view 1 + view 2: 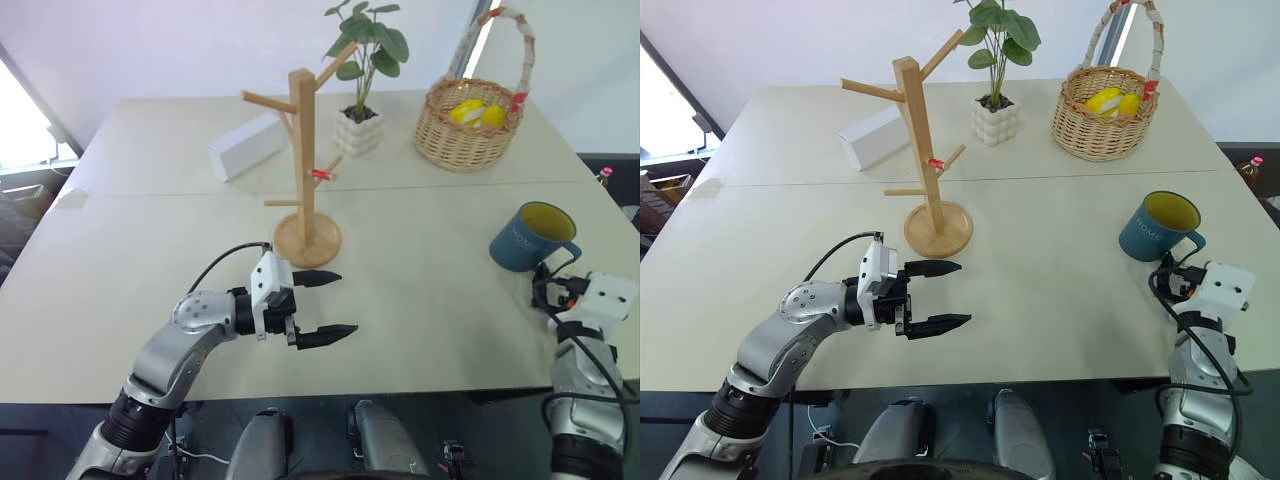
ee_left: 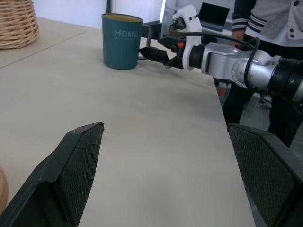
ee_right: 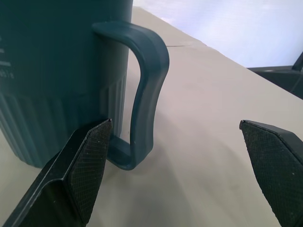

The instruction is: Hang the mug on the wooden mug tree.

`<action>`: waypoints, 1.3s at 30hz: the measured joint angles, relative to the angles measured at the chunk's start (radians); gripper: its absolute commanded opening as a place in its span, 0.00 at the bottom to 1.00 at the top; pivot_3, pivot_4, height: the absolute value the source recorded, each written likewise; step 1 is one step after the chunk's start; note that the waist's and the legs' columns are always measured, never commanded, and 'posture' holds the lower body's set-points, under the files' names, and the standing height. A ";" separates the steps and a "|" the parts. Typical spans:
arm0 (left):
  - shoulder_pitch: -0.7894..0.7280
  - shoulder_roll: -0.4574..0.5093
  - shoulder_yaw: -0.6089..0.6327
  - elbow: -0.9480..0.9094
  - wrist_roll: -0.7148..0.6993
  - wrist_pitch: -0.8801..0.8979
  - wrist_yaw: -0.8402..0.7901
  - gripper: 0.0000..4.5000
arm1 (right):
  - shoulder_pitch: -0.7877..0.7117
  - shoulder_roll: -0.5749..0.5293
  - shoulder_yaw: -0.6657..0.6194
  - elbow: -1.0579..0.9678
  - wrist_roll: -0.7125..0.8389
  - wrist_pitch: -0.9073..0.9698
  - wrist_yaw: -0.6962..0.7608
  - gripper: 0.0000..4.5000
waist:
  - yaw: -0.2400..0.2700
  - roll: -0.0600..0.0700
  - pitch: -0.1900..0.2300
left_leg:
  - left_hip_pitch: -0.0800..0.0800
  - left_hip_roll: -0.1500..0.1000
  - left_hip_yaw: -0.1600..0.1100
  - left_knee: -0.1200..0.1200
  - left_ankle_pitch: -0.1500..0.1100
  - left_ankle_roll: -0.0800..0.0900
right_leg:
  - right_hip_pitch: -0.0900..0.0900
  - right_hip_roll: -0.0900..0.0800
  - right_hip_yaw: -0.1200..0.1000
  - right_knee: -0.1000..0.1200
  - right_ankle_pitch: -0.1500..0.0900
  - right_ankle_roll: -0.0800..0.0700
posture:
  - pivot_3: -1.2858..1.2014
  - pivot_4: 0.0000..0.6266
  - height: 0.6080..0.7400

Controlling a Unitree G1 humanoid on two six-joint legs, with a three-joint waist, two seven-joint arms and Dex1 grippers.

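head views: mug (image 1: 533, 238) upright near table's (image 1: 150, 290) right edge, well apart from wooden mug tree (image 1: 303, 165); left gripper (image 1: 327, 305) wide open, empty. left wrist: right gripper (image 2: 154, 50) beside mug handle. right wrist: fingers (image 3: 87, 161) spread wide, holding nothing, handle (image 3: 144, 94) just ahead.

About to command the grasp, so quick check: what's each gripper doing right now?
Left gripper: open, empty, above the table.
Right gripper: open, holding nothing; the mug handle sits between its fingers, not yet gripped.
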 measured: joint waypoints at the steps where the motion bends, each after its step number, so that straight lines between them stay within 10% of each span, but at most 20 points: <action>1: 0.000 0.000 0.000 0.000 0.000 0.000 0.000 1.00 | -0.004 0.000 0.000 0.005 0.000 0.000 0.000 0.94 | 0.000 0.000 0.000 | 0.000 0.000 0.000 0.000 0.000 0.000 | 0.000 0.000 0.000 0.000 0.000 0.000 | 0.52 0.24 1.00; 10: 0.001 -0.001 0.000 0.000 0.000 -0.002 0.002 1.00 | -0.048 0.000 0.008 0.046 0.014 0.001 0.028 0.01 | 0.000 0.000 0.000 | 0.000 0.000 0.000 0.000 0.000 0.000 | 0.000 0.000 0.000 0.000 0.000 0.000 | 0.52 0.24 1.00; 18: 0.025 0.001 0.002 0.002 0.013 -0.016 0.009 1.00 | -0.031 -0.010 0.054 -0.005 0.026 0.023 0.082 0.01 | -0.001 0.000 0.000 | 0.000 0.000 0.000 0.000 0.000 0.000 | 0.000 0.000 0.000 0.000 0.000 0.000 | 0.52 0.24 1.00; 25: 0.060 0.016 0.120 0.099 0.024 -0.079 0.052 1.00 | 0.033 -0.248 0.356 -0.315 -0.180 -0.002 0.338 0.01 | -0.006 0.002 0.000 | 0.001 0.001 0.000 0.000 0.000 0.000 | 0.000 0.001 0.000 0.000 0.000 0.000 | 0.52 0.24 1.00; 39: 0.059 0.025 0.328 0.244 0.010 -0.215 0.079 1.00 | -0.390 -0.253 0.641 -0.541 -0.236 0.236 0.533 0.01 | 0.002 -0.003 0.002 | -0.002 0.000 -0.003 0.001 0.000 0.000 | -0.002 -0.002 -0.003 -0.001 0.000 0.000 | 0.52 0.24 1.00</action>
